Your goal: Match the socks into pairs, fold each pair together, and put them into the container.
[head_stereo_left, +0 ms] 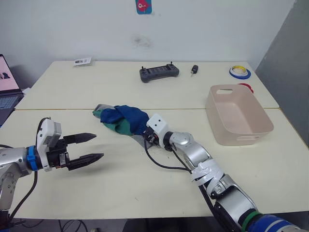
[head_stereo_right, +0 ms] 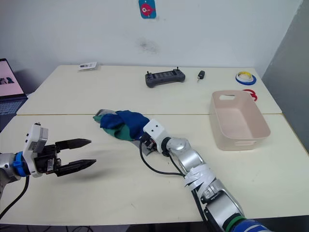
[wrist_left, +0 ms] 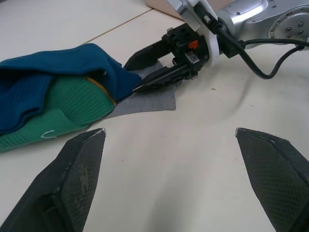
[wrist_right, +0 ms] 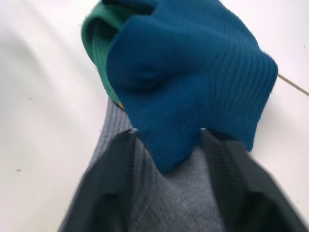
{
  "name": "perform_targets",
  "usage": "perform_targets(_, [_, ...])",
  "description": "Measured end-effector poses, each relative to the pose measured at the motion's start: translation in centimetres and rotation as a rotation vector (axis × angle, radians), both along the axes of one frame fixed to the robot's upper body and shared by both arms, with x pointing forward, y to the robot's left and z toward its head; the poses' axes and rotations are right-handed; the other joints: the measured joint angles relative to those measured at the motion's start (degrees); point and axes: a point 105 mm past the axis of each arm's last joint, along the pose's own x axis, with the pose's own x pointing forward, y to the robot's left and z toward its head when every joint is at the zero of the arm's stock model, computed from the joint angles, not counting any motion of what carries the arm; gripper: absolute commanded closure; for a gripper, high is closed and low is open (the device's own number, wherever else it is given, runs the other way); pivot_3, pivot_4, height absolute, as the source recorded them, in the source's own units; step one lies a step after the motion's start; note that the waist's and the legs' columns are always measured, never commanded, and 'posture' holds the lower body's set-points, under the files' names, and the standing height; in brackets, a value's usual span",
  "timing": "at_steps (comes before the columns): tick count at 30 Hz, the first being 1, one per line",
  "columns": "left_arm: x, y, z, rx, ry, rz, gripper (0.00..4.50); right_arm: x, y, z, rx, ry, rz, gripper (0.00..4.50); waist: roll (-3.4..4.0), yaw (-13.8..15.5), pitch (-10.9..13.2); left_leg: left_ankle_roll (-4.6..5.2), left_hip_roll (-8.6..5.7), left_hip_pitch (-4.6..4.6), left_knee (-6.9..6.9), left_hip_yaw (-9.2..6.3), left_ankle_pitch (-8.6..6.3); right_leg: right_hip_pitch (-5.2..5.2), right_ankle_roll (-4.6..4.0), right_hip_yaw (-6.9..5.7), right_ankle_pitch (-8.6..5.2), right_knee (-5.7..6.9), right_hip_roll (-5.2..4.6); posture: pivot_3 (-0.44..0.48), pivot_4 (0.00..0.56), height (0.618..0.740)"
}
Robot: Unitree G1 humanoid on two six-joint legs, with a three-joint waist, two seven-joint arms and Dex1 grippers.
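Fingers of the right tool [wrist_left: 145, 72] stand apart over a flat light grey fabric sock [wrist_right: 169, 193] under the heap of dark blue and green socks [head_stereo_left: 123, 120] mid-counter. Left tool [head_stereo_left: 89, 147] hovers spread, near the front-left edge. Pale pink-beige rectangular plastic tub [head_stereo_left: 239, 133] sits by the right edge.

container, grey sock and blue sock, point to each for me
container [head_stereo_left: 218, 123], left eye view, near left wall
grey sock [wrist_left: 145, 100], left wrist view, flat part beside the green sock
blue sock [wrist_right: 193, 72], right wrist view, middle of the ribbed fabric
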Motion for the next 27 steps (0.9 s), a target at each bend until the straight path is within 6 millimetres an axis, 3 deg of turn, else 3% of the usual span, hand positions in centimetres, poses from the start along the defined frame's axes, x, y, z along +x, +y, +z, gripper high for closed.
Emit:
perform_targets(3, [0.1,0.0,0.0,0.001,-0.003,0.007,0.00,0.0,0.1,0.1,0.000,-0.007,-0.002,4.44,0.00,-0.01,0.00,0.00,0.01,0.00,-0.01,0.00,0.00,-0.01,0.00,0.00,0.00,0.00,0.00,0.000,0.150,0.740])
perform_targets(10, [0.2,0.0,0.2,0.002,-0.014,0.008,0.00,-0.5,0.8,2.4,0.047,-0.068,0.035,4.48,0.01,0.01,0.00,0.00,0.01,-0.01,-0.01,-0.01,0.00,-0.02,0.00,0.00,0.00,0.00,0.00,0.000,0.150,0.740])
perform_targets(17, [0.3,0.4,0.0,0.011,-0.007,0.024,0.00,-3.0,-1.0,5.0,0.035,-0.118,0.236,4.48,0.01,0.13,0.01,0.01,0.00,-0.03,-0.01,-0.02,0.00,0.00,0.00,-0.03,0.00,-0.06,0.00,0.000,0.150,0.740])
perform_targets(21, [0.3,0.9,0.0,0.032,0.005,0.034,0.00,-5.2,-2.8,5.0,-0.010,-0.094,0.394,4.48,0.01,0.14,0.01,0.02,0.00,-0.03,-0.01,-0.03,-0.01,0.02,0.00,-0.04,0.00,-0.09,-0.01,0.000,0.150,0.740])
perform_targets(27, [-0.5,1.6,-0.4,0.079,0.042,0.020,0.00,-9.5,-7.1,2.3,-0.174,-0.017,0.593,4.48,0.01,0.20,0.03,0.02,0.00,-0.07,-0.02,-0.04,-0.01,0.05,0.00,-0.08,-0.01,-0.18,-0.01,0.000,0.150,0.740])
